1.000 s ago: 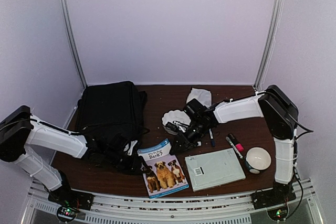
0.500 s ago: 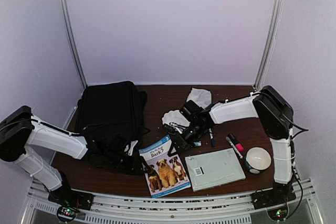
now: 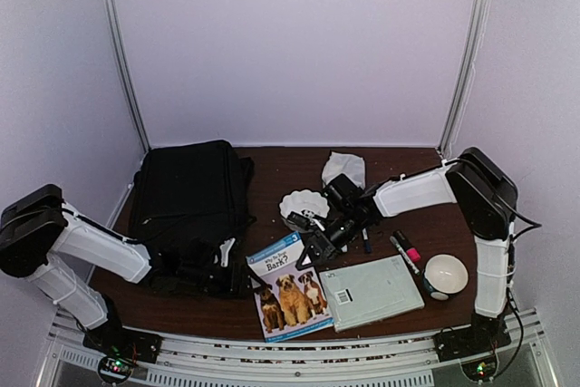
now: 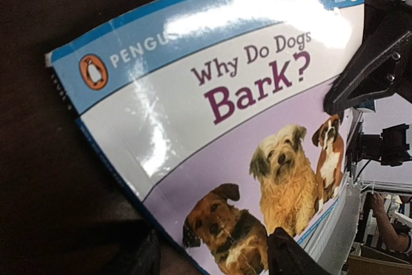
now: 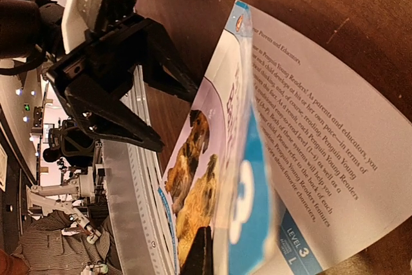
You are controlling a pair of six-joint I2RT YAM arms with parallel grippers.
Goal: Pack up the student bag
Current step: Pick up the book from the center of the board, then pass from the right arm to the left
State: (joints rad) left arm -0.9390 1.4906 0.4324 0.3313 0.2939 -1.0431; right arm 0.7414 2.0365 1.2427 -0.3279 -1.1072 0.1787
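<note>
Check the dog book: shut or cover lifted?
Lifted: the right tool pinches the book cover at its corner; the right wrist view shows a printed inside page beneath.

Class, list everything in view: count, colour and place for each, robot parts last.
student bag: one, black, table's left
book: one, blue and lilac, front centre
folder: one, pale grey-green, right of book
scalloped dish: one, white, centre
crumpled cloth: one, white, far centre
markers: two, one pink-capped, right of centre
pen: one, dark, beside right hand
bowl: one, white, front right
table: one, dark brown, under everything
left hand: one, black, open beside book
right hand: one, black, shut on book's far corner
</note>
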